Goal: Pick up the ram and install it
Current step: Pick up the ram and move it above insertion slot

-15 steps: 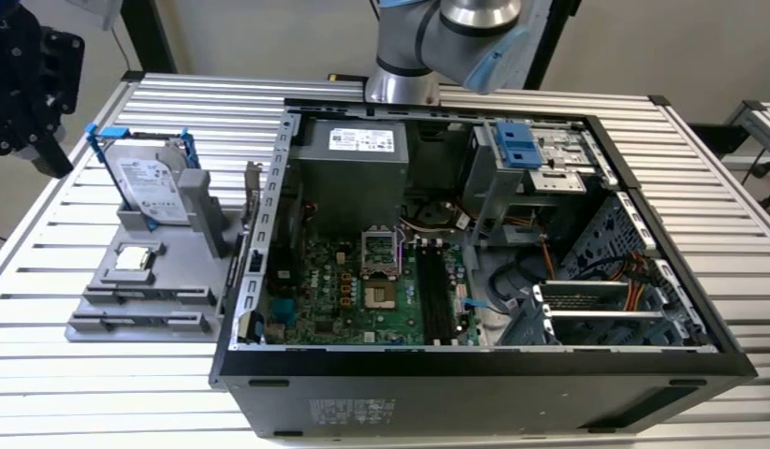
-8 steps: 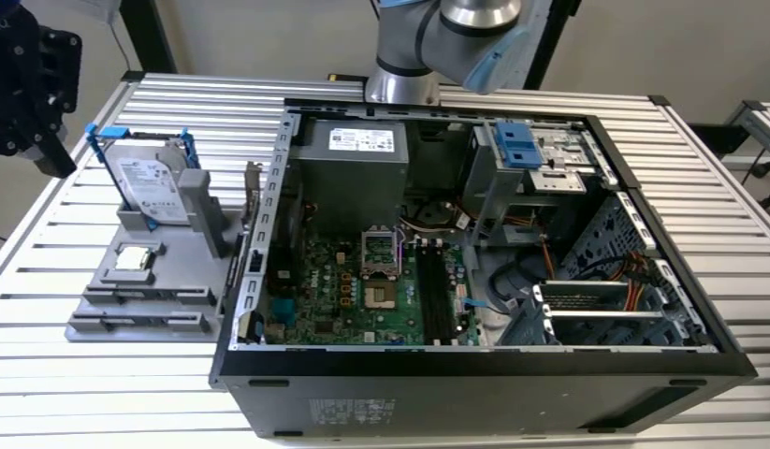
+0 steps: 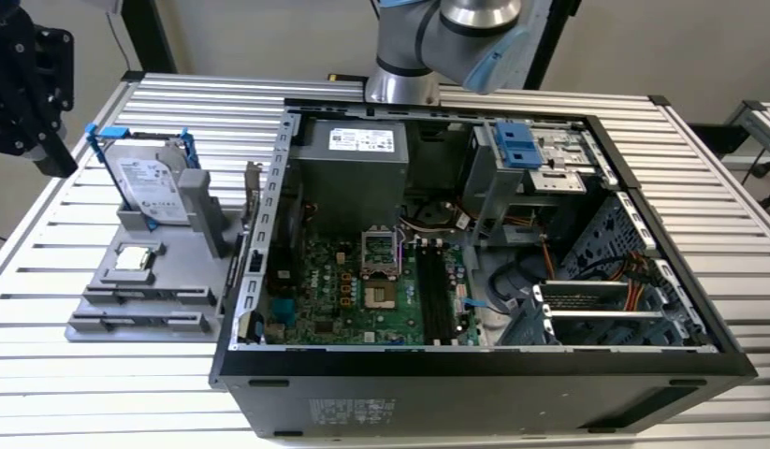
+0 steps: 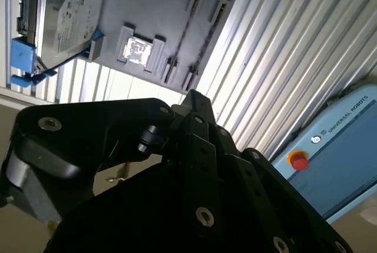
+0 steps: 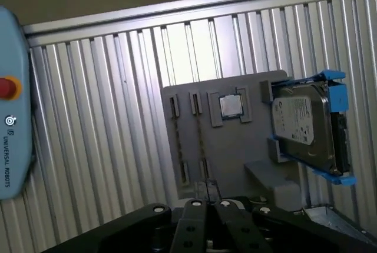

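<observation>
Dark and very thin, the ram [image 5: 201, 138] stands on its edge in a slotted grey holder [image 5: 235, 153], so in both wrist views it shows only as a narrow line [image 4: 182, 35] between two small end brackets. A second similar line lies just beside it and parallel to it. Whether chips face up cannot be told from this edge-on look.

In the exterior view the holder [image 3: 172, 276] lies on the slatted metal bench [image 3: 110, 393], to the exterior view's left of the open computer case [image 3: 485, 363]. The ram slots are at the holder's near end, and the ram's long axis runs from the exterior view's left to its right, flat along the bench. A small square silver processor [image 3: 135, 257] sits next on the holder, and beyond it, at the far end, a silver hard drive [image 3: 148, 182] in a blue frame stands upright.

The black pincer [image 3: 54, 159] hangs above the bench at the far left, well apart from the ram and touching nothing. In the first wrist view its fingers [image 5: 197, 206] look drawn together, with nothing between them. The green motherboard [image 3: 359, 299] lies open inside the case. A blue teach pendant [image 5: 12, 123] with a red button is beyond the bench edge.
</observation>
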`<state>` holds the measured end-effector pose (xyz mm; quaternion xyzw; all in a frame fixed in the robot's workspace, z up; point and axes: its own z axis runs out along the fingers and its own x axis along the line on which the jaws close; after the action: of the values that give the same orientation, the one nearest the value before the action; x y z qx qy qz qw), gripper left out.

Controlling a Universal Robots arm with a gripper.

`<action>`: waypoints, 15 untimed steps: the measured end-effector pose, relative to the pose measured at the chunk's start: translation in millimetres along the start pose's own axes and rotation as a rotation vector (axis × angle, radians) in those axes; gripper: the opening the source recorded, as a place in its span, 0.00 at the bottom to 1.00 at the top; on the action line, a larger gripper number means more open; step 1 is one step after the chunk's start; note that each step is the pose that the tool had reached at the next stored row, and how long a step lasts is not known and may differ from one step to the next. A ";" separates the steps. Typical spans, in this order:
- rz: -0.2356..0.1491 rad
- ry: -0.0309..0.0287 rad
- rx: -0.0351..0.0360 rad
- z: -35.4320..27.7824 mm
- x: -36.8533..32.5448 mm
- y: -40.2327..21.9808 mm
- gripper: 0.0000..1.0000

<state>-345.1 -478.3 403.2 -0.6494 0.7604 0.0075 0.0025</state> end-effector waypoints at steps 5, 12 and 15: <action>-0.091 0.0005 0.0007 0.0 0.0 0.1 0.00; -0.168 -0.0405 -0.0040 0.5 0.0 0.0 0.00; -0.173 -0.0576 -0.0056 0.8 0.0 0.1 0.00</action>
<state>-345.1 -478.3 402.3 -0.7121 0.7011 0.0280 0.0231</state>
